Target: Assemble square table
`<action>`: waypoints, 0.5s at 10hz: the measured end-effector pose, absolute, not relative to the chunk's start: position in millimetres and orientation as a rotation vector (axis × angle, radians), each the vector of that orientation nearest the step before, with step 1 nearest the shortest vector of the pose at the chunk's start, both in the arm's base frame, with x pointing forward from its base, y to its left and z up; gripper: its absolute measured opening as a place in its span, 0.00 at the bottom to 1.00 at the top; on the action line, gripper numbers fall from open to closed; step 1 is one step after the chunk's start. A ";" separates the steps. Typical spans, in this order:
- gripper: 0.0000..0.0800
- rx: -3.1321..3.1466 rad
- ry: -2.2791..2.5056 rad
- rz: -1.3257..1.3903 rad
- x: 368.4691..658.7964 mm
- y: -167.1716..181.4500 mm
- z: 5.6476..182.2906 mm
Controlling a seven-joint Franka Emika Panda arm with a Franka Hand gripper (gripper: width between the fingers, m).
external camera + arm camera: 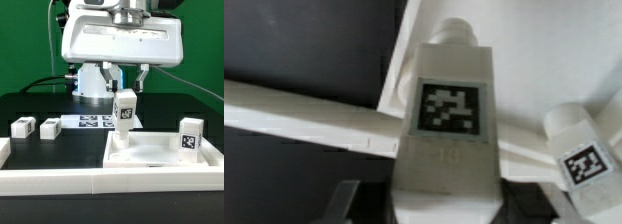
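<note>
My gripper (125, 95) is shut on a white table leg (125, 112) with a black-and-white tag, held upright. Its lower end meets the near corner of the square tabletop (160, 155) on the exterior view's left; I cannot tell if it is seated. In the wrist view the held leg (452, 110) fills the middle, with a dark finger (359, 200) on each side of it and the gripper (441, 208) around its near end. A second leg (190, 135) stands upright on the tabletop's right side, and that second leg (585, 152) appears beside the held one.
Two more tagged legs (22, 127) (49, 127) lie on the black table at the exterior view's left. The marker board (95, 121) lies behind them near the robot base. A long white border wall (60, 180) runs along the front edge.
</note>
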State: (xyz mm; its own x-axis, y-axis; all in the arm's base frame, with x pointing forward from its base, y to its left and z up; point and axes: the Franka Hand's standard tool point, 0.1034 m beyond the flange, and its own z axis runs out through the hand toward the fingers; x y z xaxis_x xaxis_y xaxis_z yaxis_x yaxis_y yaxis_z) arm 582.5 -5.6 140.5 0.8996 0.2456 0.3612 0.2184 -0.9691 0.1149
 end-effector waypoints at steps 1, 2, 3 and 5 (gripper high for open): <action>0.36 2.947 0.371 0.675 586.5 -12.1 146.8; 0.36 2.944 0.369 0.682 585.6 -12.3 146.2; 0.36 2.944 0.371 0.681 585.8 -11.9 145.8; 0.36 2.944 0.371 0.678 585.5 -12.0 144.8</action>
State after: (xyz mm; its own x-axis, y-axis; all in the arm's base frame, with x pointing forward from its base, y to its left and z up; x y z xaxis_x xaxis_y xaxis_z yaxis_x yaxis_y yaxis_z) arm 585.5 -12.0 144.8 0.8713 0.2568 0.4183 0.2134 -0.9656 0.1483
